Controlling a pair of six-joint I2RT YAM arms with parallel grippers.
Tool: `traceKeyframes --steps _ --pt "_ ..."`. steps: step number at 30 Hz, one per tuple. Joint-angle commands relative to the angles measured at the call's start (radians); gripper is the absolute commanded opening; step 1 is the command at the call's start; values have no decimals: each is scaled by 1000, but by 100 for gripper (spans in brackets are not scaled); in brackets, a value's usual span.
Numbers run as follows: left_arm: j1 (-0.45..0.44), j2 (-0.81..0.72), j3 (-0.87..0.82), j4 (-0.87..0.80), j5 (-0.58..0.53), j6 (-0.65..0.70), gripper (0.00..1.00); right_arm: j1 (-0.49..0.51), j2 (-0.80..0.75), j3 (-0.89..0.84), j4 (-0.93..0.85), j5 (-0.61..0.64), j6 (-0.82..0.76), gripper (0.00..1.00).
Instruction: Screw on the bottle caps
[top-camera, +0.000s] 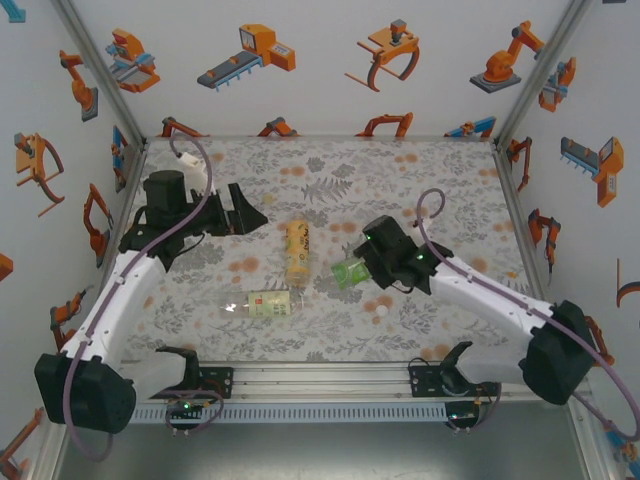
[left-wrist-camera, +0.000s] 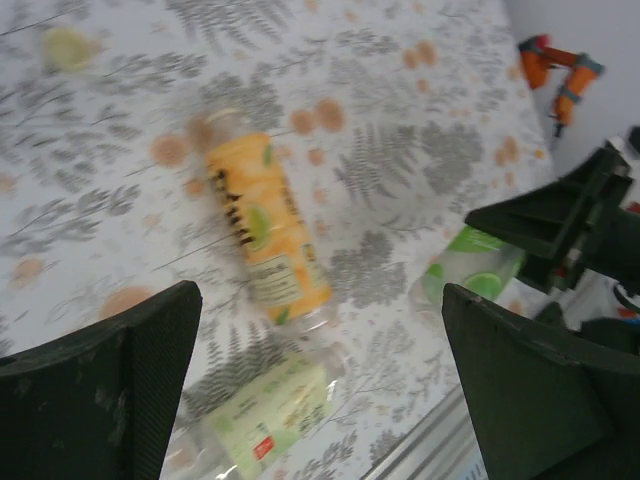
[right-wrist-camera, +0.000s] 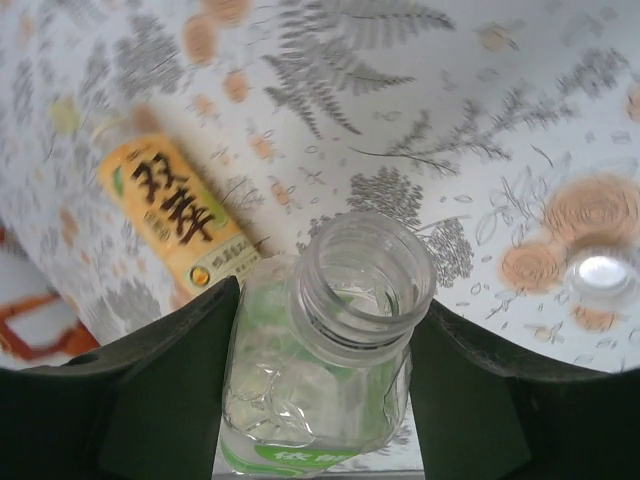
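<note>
Roughly near-far, long axis of yellow-orange bottle (top-camera: 297, 252)

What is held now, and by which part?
Right end effector holds the clear green-labelled plastic bottle by its body, below the neck; left end effector holds nothing.

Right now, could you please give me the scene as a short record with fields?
left gripper: open, holding nothing
right gripper: shut on green bottle, whose mouth is uncapped
yellow bottle: lying on table, free
pale bottle: lying nearer the front edge, free
white cap: loose on table, near right gripper
</note>
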Motion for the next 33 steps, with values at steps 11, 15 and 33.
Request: traceKeyframes --steps 11,15,33 --pt "-356 -37 -66 462 157 -48 99 -36 -278 27 364 -407 -852 12" --pt "-455 -52 -95 576 158 4 100 -36 -319 58 429 -563 -965 9" --pt "-640 6 9 692 271 49 98 -36 -400 153 709 -941 -1081 0"
